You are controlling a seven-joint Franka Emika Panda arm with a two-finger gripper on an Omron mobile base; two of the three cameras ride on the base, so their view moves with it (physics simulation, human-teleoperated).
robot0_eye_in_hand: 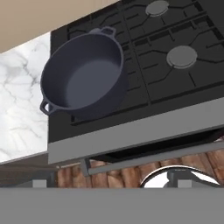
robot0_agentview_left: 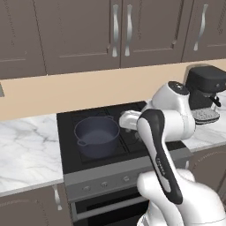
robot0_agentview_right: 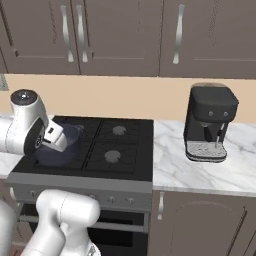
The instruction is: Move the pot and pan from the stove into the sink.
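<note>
**Ana:** Well, we're over the stove (robot0_agentview_left: pixel 128 170), a black cooktop set into the marble bench (robot0_agentview_left: pixel 26 150), and the pot (robot0_agentview_left: pixel 97 134) sits on its front left burner, upright and empty.

**Ben:** Big, deep, thick-walled by the look of it. I'd call it heavy, rigid and likely slick on those smooth sides.

**Ana:** Agreed. Best bet is the rim wall or one of the loop handles (robot0_eye_in_hand: pixel 46 107); pinching one side may let it tip.

**Ben:** And the gripper (robot0_agentview_right: pixel 52 138)?

**Ana:** Jaws spread wide, holding nothing, hovering well above and short of the pot.

**Ben:** Count for me, biggest first.

**Ana:** One stove, one pot, one coffee machine (robot0_agentview_right: pixel 210 122) off on the right bench, four burners, two loop handles.
</note>
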